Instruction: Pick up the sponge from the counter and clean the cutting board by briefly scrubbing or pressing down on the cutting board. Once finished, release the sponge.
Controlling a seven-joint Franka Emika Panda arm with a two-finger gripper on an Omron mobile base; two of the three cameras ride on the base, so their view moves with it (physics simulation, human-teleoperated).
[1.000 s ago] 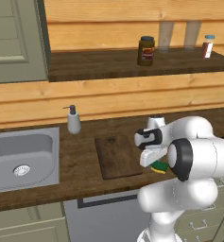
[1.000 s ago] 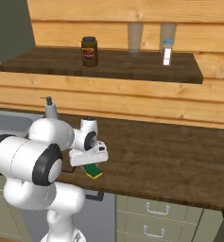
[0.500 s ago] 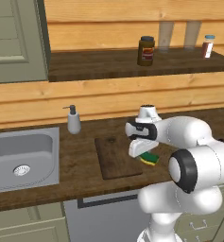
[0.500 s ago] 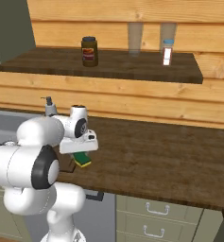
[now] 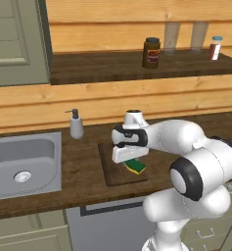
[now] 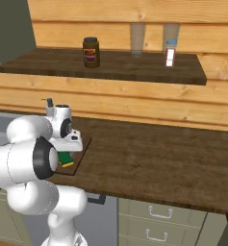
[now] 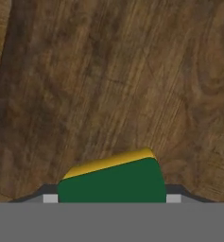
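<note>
Yellow-green sponge (image 5: 135, 167) clamped in hand (image 5: 132, 161) | held low over board (image 5: 118, 171), board directly beneath on surface (image 6: 154, 158) | next, I judge: press straight down.

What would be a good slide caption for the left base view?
Gripper holding the sponge low over the cutting board, beside the sink.

Dark wood counter (image 5: 49, 201), steel sink (image 5: 19, 164), soap dispenser (image 5: 76, 124), cutting board (image 5: 115, 174) lying flat on it
</note>
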